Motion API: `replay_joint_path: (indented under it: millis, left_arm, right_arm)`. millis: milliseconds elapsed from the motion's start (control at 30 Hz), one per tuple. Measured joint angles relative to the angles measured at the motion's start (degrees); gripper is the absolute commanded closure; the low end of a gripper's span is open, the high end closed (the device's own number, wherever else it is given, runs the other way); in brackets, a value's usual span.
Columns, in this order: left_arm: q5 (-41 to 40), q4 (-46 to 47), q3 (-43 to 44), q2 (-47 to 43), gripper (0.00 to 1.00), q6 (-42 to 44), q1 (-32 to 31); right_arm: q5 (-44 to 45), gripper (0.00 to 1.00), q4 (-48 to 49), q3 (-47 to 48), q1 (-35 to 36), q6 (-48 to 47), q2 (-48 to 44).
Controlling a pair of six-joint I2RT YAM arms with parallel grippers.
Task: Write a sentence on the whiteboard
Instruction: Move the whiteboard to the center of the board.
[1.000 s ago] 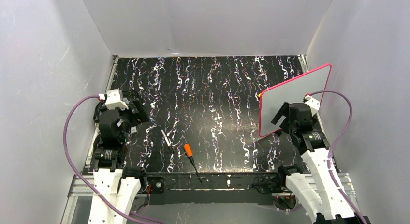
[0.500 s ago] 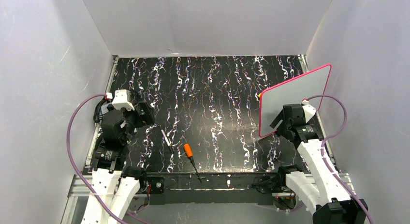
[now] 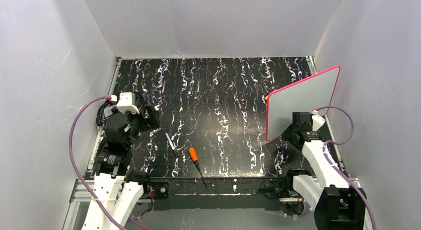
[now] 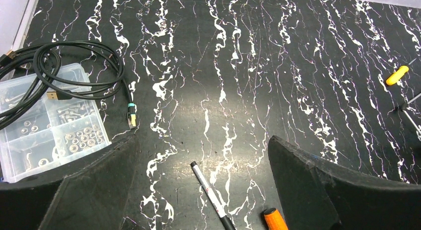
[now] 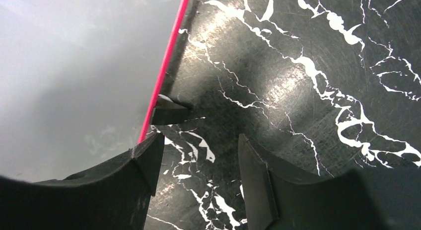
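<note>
The left gripper (image 4: 201, 140) hung with its jaws spread wide and nothing in them. The pen (image 4: 208, 192) lay slanted on the table (image 4: 238, 51) just below the gap, its far end toward the middle of the opening. The orange handle of a screwdriver (image 4: 274, 219) lay just beside the pen's near end, close to the right finger. Off to the left sat a clear box of screws (image 4: 44, 130) with a black cable (image 4: 74, 76) looped over it.

The right gripper (image 5: 201, 140) had its jaws partly apart and gripped nothing; bare table showed between them. Just beyond its left finger stood the whiteboard (image 5: 74, 66), propped at a tilt on the right side of the table, one black foot (image 5: 169, 111) poking out beside its pink frame. Its face was blank: no word of the sentence showed.

The step in hand looked to be taking hold of the whiteboard with the right gripper. To fetch the pen well, the left gripper would need no turn, as its jaws were already set to close across the barrel. It should come down over the middle of the barrel, away from the screwdriver, and close only once both fingers reached the table. Whether the pen was capped could not be told.
</note>
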Motion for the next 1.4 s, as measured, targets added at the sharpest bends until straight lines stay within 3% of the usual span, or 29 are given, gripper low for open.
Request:
replay_joint_path:
  millis: [133,667,1000,1267,1400]
  left_arm:
    - [0.02,0.00,0.00,0.02,0.01,0.00,-0.04]
    - [0.87,0.00,0.00,1.03,0.01,0.00,-0.04]
    - [1.09,0.02,0.00,1.60,0.01,0.00,-0.04]
    - [1.25,0.00,0.00,1.86,0.01,0.00,-0.04]
    - [1.29,0.02,0.00,1.99,0.01,0.00,-0.04]
  right_arm:
    - [-1.14,0.36,3.48,-2.69,-1.38,-1.25,0.46]
    - [-11.41,0.63,11.72,-4.59,-1.44,-8.96,2.97]
    - [-14.80,0.68,12.70,-5.25,-1.49,-11.61,3.82]
    - [-15.13,0.64,13.84,-5.55,-1.49,-11.72,5.42]
    - [-11.69,0.55,13.42,-5.38,-1.46,-11.39,4.39]
